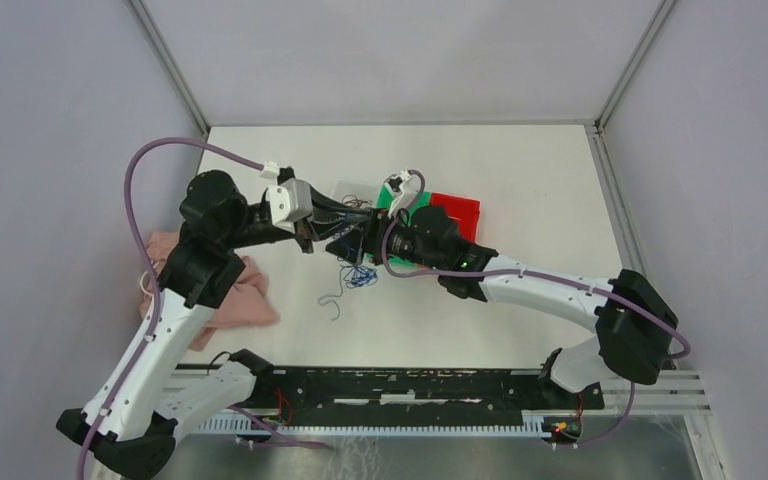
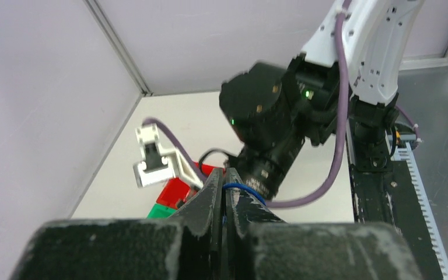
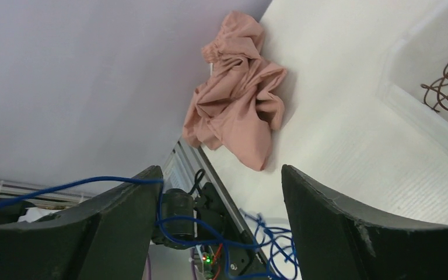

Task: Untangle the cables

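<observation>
Thin blue cable (image 2: 244, 188) — in left gripper (image 2: 225, 172)

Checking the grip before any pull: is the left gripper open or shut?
Shut. In the left wrist view the left gripper shows no gap between its fingers, and a blue cable emerges from between them.
</observation>
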Tool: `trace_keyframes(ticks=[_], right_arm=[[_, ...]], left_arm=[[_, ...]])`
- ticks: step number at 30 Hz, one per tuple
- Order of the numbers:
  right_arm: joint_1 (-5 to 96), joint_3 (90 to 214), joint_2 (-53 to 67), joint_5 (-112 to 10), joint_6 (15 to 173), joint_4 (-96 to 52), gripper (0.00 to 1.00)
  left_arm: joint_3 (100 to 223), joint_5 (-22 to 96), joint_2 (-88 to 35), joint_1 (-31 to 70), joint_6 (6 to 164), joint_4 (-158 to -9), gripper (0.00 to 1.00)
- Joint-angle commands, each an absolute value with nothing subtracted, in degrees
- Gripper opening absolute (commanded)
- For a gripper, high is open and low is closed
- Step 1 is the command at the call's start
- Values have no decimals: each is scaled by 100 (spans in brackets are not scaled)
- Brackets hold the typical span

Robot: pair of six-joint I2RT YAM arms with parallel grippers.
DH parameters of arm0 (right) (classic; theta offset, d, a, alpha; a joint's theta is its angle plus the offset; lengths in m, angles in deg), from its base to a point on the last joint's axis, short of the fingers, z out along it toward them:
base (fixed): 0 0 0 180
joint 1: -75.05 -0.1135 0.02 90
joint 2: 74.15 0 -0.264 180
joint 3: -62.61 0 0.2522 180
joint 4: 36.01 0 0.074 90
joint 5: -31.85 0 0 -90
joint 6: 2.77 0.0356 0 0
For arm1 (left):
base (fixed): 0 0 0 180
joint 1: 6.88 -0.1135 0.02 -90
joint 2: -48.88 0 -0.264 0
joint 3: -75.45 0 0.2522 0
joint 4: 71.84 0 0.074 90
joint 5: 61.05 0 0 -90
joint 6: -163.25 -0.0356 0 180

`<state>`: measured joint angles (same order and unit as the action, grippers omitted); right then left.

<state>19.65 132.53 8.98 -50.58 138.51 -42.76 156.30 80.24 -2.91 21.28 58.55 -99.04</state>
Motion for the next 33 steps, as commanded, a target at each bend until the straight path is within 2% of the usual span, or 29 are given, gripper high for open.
trace_keyframes(ticks=[1,20,33], right_arm=[[1950,13450,1134,-5147,13790,-4431,80],[1948,11551,1239,-5890,13737,-4914,74],[1907,10924,1378,-6081,13694,-5188,64]], left_arm=[[16192,8179,-336,2171,6357,-9546,3],[17748,7991,-720,2169,6613,-9532,3],[18640,7651,-1051,2171,6127,-9887,3]])
